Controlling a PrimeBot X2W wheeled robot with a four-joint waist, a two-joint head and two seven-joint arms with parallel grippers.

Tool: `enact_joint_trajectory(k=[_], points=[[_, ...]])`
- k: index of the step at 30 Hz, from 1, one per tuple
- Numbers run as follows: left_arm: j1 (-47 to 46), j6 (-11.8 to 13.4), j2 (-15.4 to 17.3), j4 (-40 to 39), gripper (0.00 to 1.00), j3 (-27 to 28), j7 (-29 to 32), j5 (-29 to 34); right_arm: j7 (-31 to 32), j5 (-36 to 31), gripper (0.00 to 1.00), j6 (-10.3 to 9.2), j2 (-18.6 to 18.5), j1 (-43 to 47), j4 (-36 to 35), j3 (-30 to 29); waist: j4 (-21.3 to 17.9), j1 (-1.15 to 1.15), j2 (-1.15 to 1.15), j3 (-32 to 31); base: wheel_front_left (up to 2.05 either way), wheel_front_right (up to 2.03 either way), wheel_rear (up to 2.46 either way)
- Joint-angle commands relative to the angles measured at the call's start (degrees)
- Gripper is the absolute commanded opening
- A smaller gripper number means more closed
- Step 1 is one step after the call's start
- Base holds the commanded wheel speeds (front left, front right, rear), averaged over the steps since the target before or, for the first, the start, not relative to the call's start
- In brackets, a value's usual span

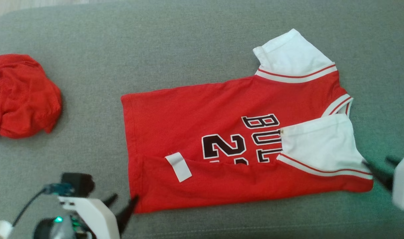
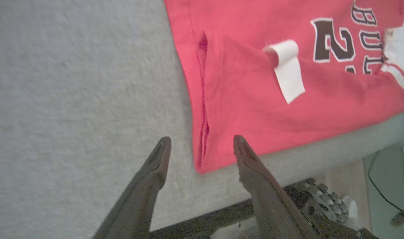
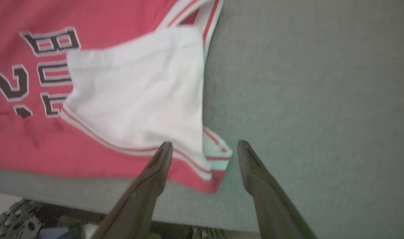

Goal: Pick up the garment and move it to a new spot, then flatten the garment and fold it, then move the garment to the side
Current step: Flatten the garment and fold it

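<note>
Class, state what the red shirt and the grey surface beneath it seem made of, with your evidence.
The shirt looks like soft, matt cloth, likely knit: it folds limply and creases. The grey surface seems woven upholstery fabric, matt, with a fine flecked weave.

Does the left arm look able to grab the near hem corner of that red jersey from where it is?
Probably yes. Its jaws stand open with the jersey's hem corner lying between them on the grey cushion, and nothing is in the way.
</note>
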Motion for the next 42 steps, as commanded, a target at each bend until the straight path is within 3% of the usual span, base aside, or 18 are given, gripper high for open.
enact_joint_trajectory(k=[1, 4, 8, 13, 20, 31, 42], points=[[-1.7, 1.0, 1.6, -3.2, 1.0, 2.9, -1.2, 1.6, -1.1, 0.4, 1.0, 0.43, -2.4, -4.1, -3.0, -0.8, -0.2, 0.0, 0.0, 0.5, 0.0, 0.0, 0.0], [-5.8, 2.8, 1.3, -4.7, 1.0, 4.5, -3.2, 3.9, -2.9, -1.0, 1.0, 0.43, -2.9, -10.5, -3.5, -1.3, 0.2, 0.0, 0.0, 2.1, 0.0, 0.0, 0.0], [-15.9, 3.4, -0.4, -2.5, 1.0, 3.6, -3.4, 6.0, -5.1, -4.4, 1.0, 0.43, -2.5, -21.3, -0.2, 1.0, 2.2, 0.0, 0.0, 5.9, 0.0, 0.0, 0.0], [-31.8, 1.7, -3.5, 8.5, 1.0, 0.3, -3.8, 8.8, -8.6, -10.7, 1.0, 0.43, -0.3, -37.4, 9.5, 5.9, 5.9, 0.0, 0.0, 12.5, 0.0, 0.0, 0.0], [-41.5, -1.8, -6.9, 18.7, 1.0, -4.6, -3.9, 10.2, -12.5, -15.8, 1.0, 0.43, 2.3, -48.8, 24.0, 8.1, 9.5, 0.0, 0.0, 16.0, 0.0, 0.0, 0.0], [-45.9, -4.1, -8.0, 23.5, 1.0, -6.6, -4.4, 10.2, -14.6, -19.0, 1.0, 0.43, 3.2, -55.1, 35.8, 9.9, 10.7, 0.0, 0.0, 17.6, 0.0, 0.0, 0.0], [-46.9, -5.6, -7.2, 24.3, 1.0, -7.3, -3.2, 9.1, -12.3, -16.2, 1.0, 0.43, 3.7, -56.6, 38.7, 12.1, 9.2, 0.0, 0.0, 18.1, 0.0, 0.0, 0.0]])
